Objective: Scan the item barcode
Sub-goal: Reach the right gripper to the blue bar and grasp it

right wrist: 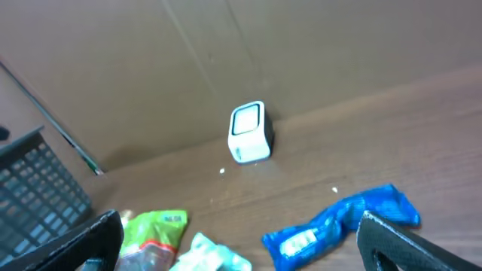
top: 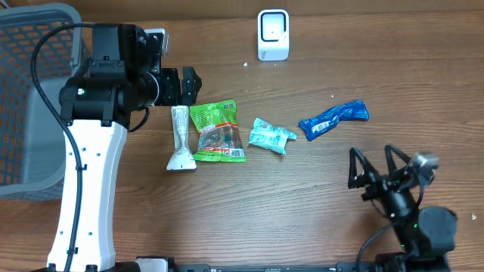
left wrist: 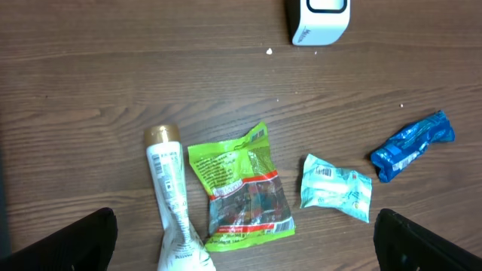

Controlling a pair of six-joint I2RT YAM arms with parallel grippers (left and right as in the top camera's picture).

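Observation:
The white barcode scanner [top: 273, 35] stands at the back of the table, also in the left wrist view [left wrist: 318, 19] and the right wrist view [right wrist: 249, 132]. In a row mid-table lie a white tube [top: 180, 138], a green snack packet [top: 218, 131], a pale teal packet [top: 271, 136] and a blue packet [top: 333, 119]. My left gripper [top: 181, 85] hovers open just behind the tube and green packet [left wrist: 241, 188], holding nothing. My right gripper [top: 374, 166] is open and empty near the front right, with the blue packet [right wrist: 339, 226] ahead of it.
A grey mesh basket [top: 30, 98] fills the left edge of the table, and its corner shows in the right wrist view [right wrist: 34, 192]. A brown wall rises behind the scanner. Bare wooden tabletop lies between the items and the scanner.

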